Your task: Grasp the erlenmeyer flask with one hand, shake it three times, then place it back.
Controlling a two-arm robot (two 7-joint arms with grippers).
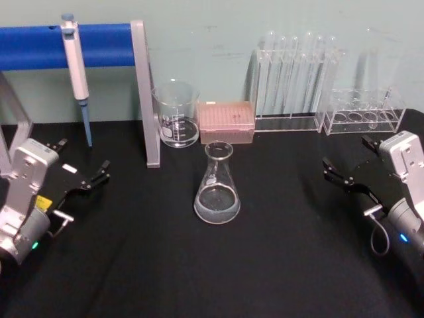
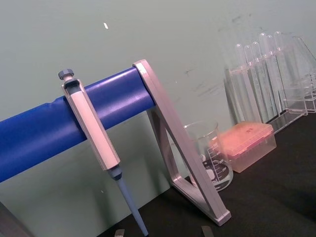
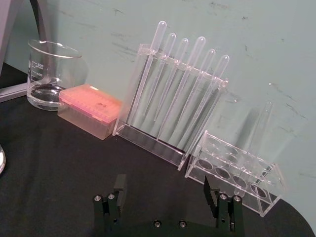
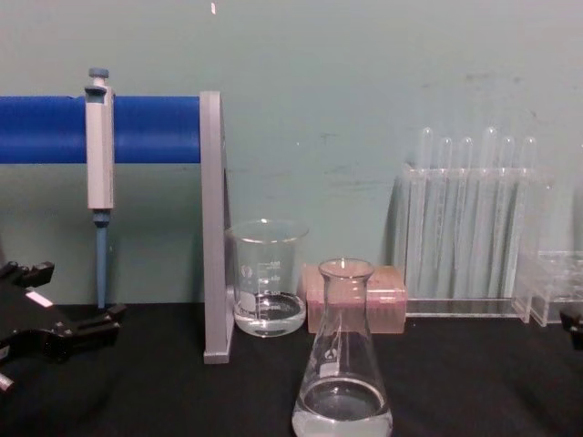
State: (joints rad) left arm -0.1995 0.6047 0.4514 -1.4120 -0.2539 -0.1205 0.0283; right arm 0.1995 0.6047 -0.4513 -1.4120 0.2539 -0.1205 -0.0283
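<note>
The erlenmeyer flask (image 1: 217,189) stands upright on the black table at the centre, with a little clear liquid in its wide base; the chest view has the flask (image 4: 342,364) close in front. My left gripper (image 1: 103,171) hovers over the left of the table, open and holding nothing, well apart from the flask. Its fingertips (image 2: 118,232) peek in at the edge of the left wrist view. At the right side my right gripper (image 1: 329,170) is open too, its fingers (image 3: 120,190) spread wide and bare, far from the flask.
Behind the flask stand a glass beaker (image 1: 176,116) and a pink tip box (image 1: 226,121). A pipette (image 1: 78,66) hangs on a blue bar with a grey upright post (image 1: 147,99) at back left. Clear racks (image 1: 295,79) (image 1: 364,112) line the back right.
</note>
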